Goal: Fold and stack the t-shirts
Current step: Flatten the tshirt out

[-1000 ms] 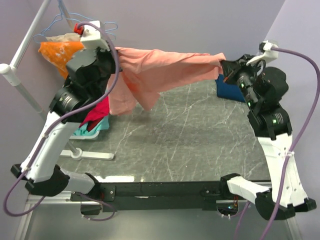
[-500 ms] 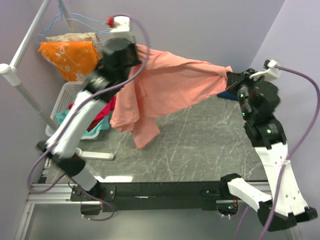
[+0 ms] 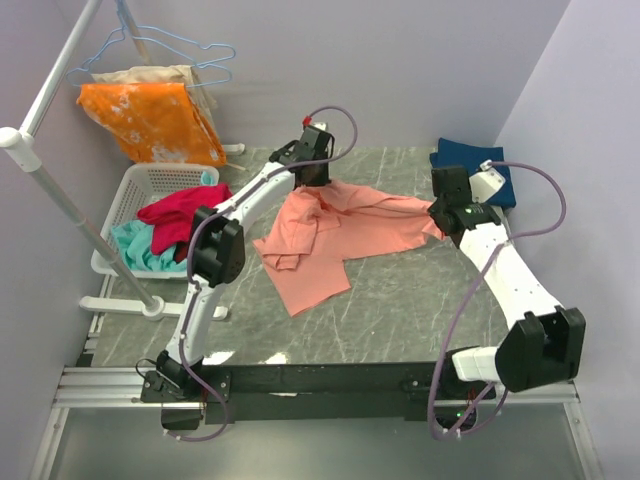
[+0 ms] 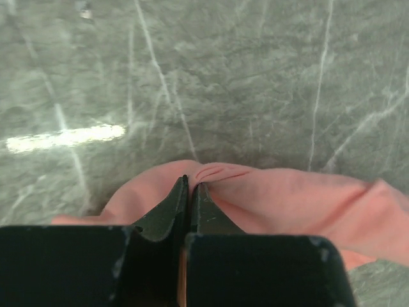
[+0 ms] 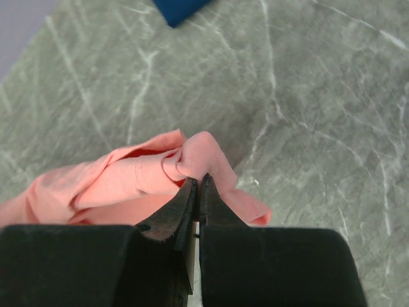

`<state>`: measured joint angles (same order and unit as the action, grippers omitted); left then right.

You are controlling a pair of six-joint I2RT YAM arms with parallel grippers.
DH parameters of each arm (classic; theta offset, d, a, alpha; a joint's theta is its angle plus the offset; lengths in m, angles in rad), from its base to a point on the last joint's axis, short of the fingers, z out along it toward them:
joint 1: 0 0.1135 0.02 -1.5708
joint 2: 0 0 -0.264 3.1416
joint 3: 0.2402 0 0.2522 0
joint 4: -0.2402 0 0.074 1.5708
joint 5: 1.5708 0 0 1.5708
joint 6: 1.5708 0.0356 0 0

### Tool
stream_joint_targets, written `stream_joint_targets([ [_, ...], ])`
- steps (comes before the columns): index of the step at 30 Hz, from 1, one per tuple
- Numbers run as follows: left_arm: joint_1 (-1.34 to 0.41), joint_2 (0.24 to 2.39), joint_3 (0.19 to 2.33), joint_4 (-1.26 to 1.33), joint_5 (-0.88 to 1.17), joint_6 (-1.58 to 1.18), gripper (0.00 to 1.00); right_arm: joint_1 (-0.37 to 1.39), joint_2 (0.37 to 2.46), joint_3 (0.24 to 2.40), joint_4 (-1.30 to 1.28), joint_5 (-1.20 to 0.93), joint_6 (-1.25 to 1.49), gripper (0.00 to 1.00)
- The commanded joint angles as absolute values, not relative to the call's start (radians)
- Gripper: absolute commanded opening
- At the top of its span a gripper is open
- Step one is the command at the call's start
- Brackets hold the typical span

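Two arms reach in low over the surface (image 3: 420, 300), a grey stone-look slab with thin white veins and a glossy sheen. The salmon-pink t-shirt (image 3: 340, 235) lies mid-surface, soft matte cotton, crumpled and partly spread. It has ridged folds along the far edge and a flatter angular panel pointing to the near left.

The left fingers (image 4: 188, 190) are pressed together with no gap, pinching a small raised fold of the pink fabric at its far-left edge. In the top view they sit at (image 3: 312, 172). The right fingers (image 5: 197, 188) are likewise closed tight on a bunched, rolled lump of the same shirt at its right end, seen from above at (image 3: 437, 215). Both pairs are dark, wedge-shaped and tapered to thin tips.

The dark navy t-shirt (image 3: 480, 165) sits in the far right corner as a flat squarish block, well apart from the pink one; one corner of it shows in the right wrist view (image 5: 179, 7).

Left of the surface is a white plastic lattice basket (image 3: 135, 185), holding a magenta-red garment (image 3: 180, 208) heaped over a teal cloth (image 3: 140, 250). An orange white-blotched cloth (image 3: 150, 120) is draped below a thin blue wire hanger (image 3: 190, 45), beside a white rack pole (image 3: 60, 190).
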<state>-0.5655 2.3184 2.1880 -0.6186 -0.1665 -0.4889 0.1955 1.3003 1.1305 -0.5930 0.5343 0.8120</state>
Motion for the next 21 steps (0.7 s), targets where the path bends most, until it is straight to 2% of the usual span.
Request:
stream_joint_targets([
  [1,-0.549,2.309,2.252,-0.494,-0.071,-0.479,0.04,0.144,1.350,1.190,-0.595,0.561,0.894,0.00],
  [4,-0.532,2.341,2.267,-0.476,-0.014,-0.476,0.14,0.106,1.408,1.212,-0.601,0.548,0.911,0.00],
  [5,-0.528,2.344,2.266,-0.471,-0.012,-0.466,0.44,0.098,1.423,1.221,-0.606,0.546,0.911,0.08],
  [6,-0.528,2.342,2.264,-0.460,-0.009,-0.459,0.65,0.083,1.452,1.239,-0.612,0.543,0.911,0.21],
  [7,-0.529,2.339,2.255,-0.459,-0.021,-0.454,0.79,0.081,1.465,1.252,-0.623,0.557,0.917,0.51],
  [8,-0.528,2.326,2.247,-0.454,-0.040,-0.442,0.95,0.081,1.473,1.259,-0.618,0.561,0.904,0.60],
  [9,-0.528,2.315,2.237,-0.450,-0.060,-0.433,0.99,0.080,1.482,1.272,-0.618,0.566,0.900,0.68],
  [10,-0.525,2.306,2.215,-0.445,-0.080,-0.430,0.99,0.081,1.480,1.276,-0.618,0.571,0.900,0.78],
  [13,-0.519,2.249,2.157,-0.445,-0.148,-0.426,1.00,0.080,1.462,1.281,-0.591,0.565,0.871,0.85],
  [21,-0.488,2.091,1.975,-0.633,-0.291,-0.515,0.99,0.110,1.485,1.302,-0.575,0.511,0.808,0.86],
])
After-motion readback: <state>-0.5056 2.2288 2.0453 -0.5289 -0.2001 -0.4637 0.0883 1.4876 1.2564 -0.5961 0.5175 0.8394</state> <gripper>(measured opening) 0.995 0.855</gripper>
